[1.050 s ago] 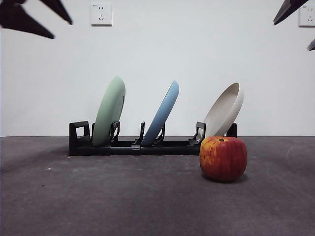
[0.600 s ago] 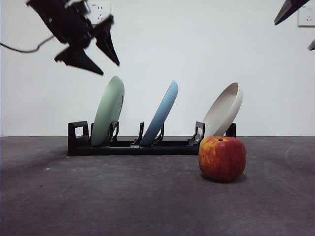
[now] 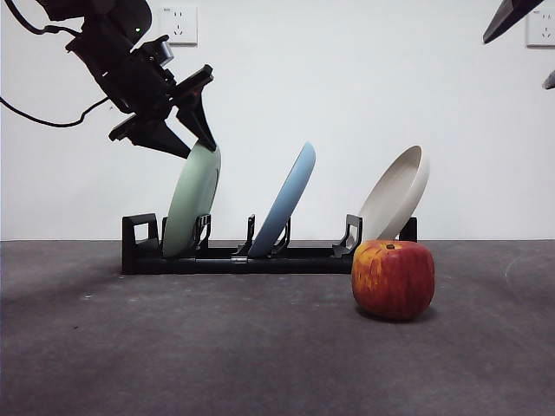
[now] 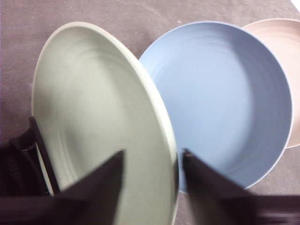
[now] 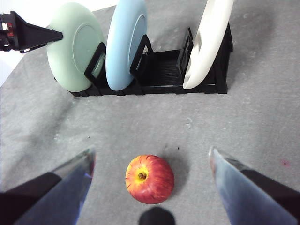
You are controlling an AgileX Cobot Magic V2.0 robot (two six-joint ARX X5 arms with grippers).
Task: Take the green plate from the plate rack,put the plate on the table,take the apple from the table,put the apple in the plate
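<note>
- Left gripper sits in the upper left of the front view, angled down at the top rim of the green plate. Jaws partly open.
- Left wrist view: the two dark jaws straddle the green plate's rim, one on each face. Whether they touch the plate cannot be told; nothing is clamped.
- Green plate stands tilted in the slot at the left end of the plate rack, just beside the rack's squared loop.
- Light blue plate leans in the middle slot; beige plate leans in the slot at the rack's right end. All three tilt the same way, tops toward the right of the front view.
- Rack stands across the middle of the front view on the table.
- Apple rests on the table at right of centre in the front view, nearer the camera than the rack, in front of the beige plate and apart from the rack.
- Right gripper hangs above the apple in its wrist view, jaws spread wide to either side of it and holding nothing. In the front view only a black tip shows at the upper right corner.
- Right wrist view also shows a tip of the left gripper at the green plate's upper edge.
</note>
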